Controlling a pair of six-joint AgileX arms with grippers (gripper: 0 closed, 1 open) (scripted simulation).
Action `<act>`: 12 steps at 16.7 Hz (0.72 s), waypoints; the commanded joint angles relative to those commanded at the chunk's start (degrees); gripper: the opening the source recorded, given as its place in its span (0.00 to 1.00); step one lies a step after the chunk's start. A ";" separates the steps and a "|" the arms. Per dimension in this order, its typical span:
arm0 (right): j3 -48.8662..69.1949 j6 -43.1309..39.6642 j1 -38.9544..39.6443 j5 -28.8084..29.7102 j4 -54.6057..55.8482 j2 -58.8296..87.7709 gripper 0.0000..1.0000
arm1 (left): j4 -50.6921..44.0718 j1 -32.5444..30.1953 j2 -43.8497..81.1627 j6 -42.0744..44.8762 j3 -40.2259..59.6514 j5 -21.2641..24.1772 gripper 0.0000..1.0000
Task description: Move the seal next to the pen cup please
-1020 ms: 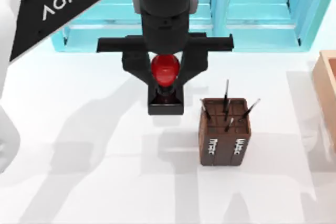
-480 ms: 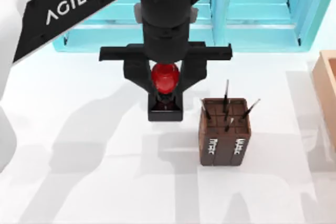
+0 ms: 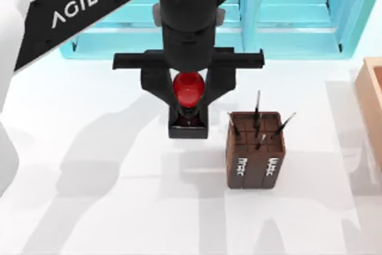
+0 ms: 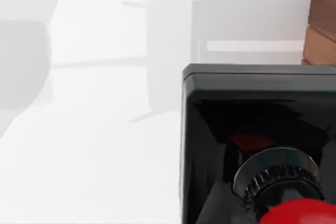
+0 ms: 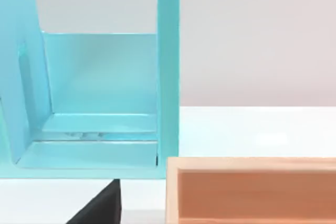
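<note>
The seal, a black square base under a glossy red knob, stands upright on the white table just left of the pen cup. A narrow gap separates the two. My left gripper reaches down from the back, its fingers shut on the red knob from both sides. The pen cup is a brown box with white lettering and thin dark pens sticking out of its gridded top. In the left wrist view the seal is seen close up from above, with a corner of the pen cup beside it.
A cyan shelf unit runs along the back of the table behind the left arm. A tan wooden box sits at the right edge; the right wrist view shows the box and the shelf.
The left gripper and the seal have shifted slightly toward the front and right over the last second. The pen cup has not moved.
</note>
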 joint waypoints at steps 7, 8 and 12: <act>0.00 0.00 0.00 0.00 0.00 0.00 1.00 | 0.00 0.00 0.00 0.00 0.00 0.00 1.00; 0.00 0.00 0.00 0.00 0.00 0.00 1.00 | 0.00 0.00 0.00 0.00 0.00 0.00 1.00; 0.00 0.00 0.00 0.00 0.00 0.00 1.00 | 0.00 0.00 0.00 0.00 0.00 0.00 1.00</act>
